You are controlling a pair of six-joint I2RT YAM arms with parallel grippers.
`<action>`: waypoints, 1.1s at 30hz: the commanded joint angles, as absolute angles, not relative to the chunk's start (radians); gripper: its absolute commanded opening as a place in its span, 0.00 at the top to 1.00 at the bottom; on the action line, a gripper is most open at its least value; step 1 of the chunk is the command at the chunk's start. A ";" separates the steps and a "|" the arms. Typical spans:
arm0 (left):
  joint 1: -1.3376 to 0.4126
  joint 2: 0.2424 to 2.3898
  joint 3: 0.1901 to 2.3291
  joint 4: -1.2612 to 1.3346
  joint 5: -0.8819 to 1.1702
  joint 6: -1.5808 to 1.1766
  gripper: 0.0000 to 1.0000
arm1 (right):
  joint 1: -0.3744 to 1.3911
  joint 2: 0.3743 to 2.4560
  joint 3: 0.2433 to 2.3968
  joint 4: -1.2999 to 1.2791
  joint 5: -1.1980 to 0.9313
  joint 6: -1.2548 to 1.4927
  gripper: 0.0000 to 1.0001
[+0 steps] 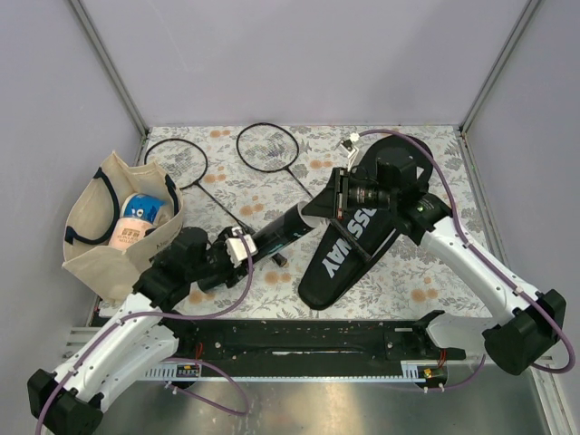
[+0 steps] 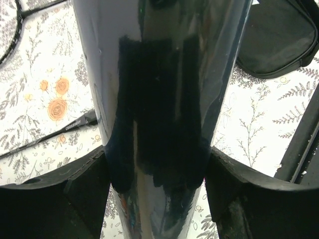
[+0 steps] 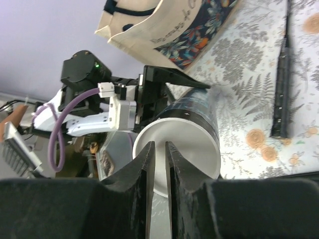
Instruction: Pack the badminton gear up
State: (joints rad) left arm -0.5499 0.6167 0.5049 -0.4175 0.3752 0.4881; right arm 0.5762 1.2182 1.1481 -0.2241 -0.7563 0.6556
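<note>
Left claw [image 2: 157,189] grips tube [image 2: 159,74] pointing toward cover [image 1: 335,258].

The top camera sat above and behind the 2 arm bases [image 1: 521,335], looking down and forward across the whole table [image 1: 412,281], with the bases at 6 o'clock and the back wall [image 1: 299,54] at 12. The left wrist camera looked along its fingers [image 2: 60,199], so close that the tube [image 2: 159,74] filled the middle; the cover [image 2: 279,40] showed at 2 o'clock. The right wrist camera, rolled sideways, faced the tube's white end past its own fingers [image 3: 142,169], with the tote bag [image 3: 164,25] at 12. All 3 views shared the tube.
</note>
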 commanded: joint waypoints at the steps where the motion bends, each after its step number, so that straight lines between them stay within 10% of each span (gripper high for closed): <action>1: -0.566 0.638 0.676 -0.041 0.505 0.402 0.99 | 0.621 1.273 1.110 -0.440 -0.678 0.548 0.77; 9: -0.568 0.652 0.660 -0.029 0.473 0.344 0.99 | 0.539 1.201 1.290 -0.618 -0.449 0.503 0.66; 22: -0.568 0.713 0.759 -0.078 0.380 0.135 0.93 | 0.479 0.890 1.234 -0.229 -0.334 0.515 0.01; 33: -0.591 0.887 0.833 0.100 0.486 -0.296 0.92 | 0.518 0.934 0.916 0.319 -0.493 0.710 0.01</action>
